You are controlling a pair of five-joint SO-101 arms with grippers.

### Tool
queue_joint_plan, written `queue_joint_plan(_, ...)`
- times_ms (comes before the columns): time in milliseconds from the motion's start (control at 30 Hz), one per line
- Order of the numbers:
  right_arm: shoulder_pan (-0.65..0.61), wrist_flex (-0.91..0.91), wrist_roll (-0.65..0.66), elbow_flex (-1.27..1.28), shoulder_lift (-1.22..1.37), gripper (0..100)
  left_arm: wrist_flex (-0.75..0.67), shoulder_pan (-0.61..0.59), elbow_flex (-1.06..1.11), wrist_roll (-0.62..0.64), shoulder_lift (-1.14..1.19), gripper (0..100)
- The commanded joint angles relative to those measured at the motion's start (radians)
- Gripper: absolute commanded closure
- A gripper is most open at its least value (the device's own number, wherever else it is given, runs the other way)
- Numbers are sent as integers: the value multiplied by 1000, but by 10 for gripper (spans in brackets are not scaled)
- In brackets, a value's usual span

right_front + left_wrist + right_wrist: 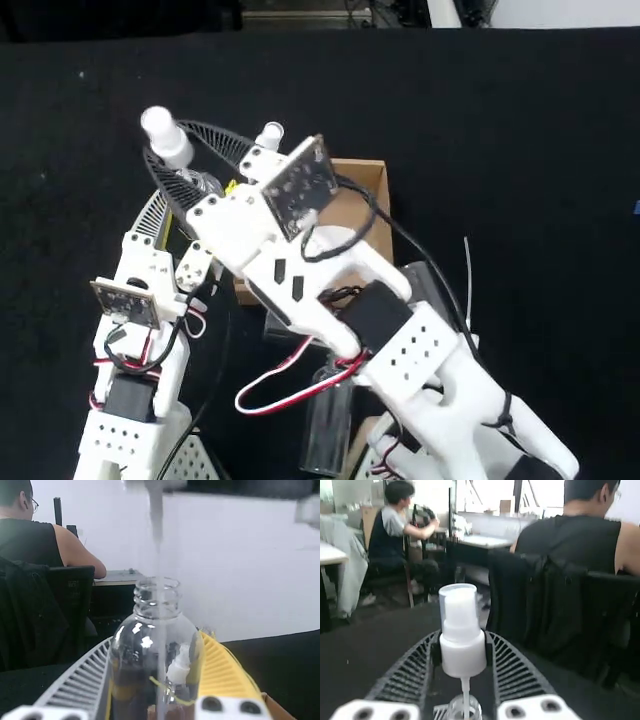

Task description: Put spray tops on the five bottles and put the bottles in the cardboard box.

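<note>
Spray top (pixel 462 630) tight in R gripper (pixel 462 642), dip tube (pixel 465 692) w/in neck of bottle (pixel 150 645), bottle itself tight in L gripper (pixel 156 640).

The spray top (pixel 461 630) sits gripped between the fingers of the right tool (pixel 462 637), straight above the upright bottle (pixel 152 650), with its tube running down into the open neck. The bottle is gripped between the fingers of the left tool (pixel 155 645), just left of the cardboard box (pixel 368 180) near the middle of the desk (pixel 520 150). A second bottle (pixel 325 430) lies on its side near the desk's near edge, under the right arm.
</note>
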Motion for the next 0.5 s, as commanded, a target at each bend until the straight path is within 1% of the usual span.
queue_joint_plan(0, 20, 124, 0, -105, 8, 986, 80, 15, 21, 0, -15, 970)
queue_joint_plan(100, 25, 186, 0, -140, 8, 986, 78, 15, 21, 0, -15, 970)
queue_joint_plan(333, 25, 195, 2, -157, 8, 982, 78, 15, 21, 0, -15, 970)
queue_joint_plan(467, 25, 196, 2, -151, 8, 886, 80, 15, 21, 0, -15, 970)
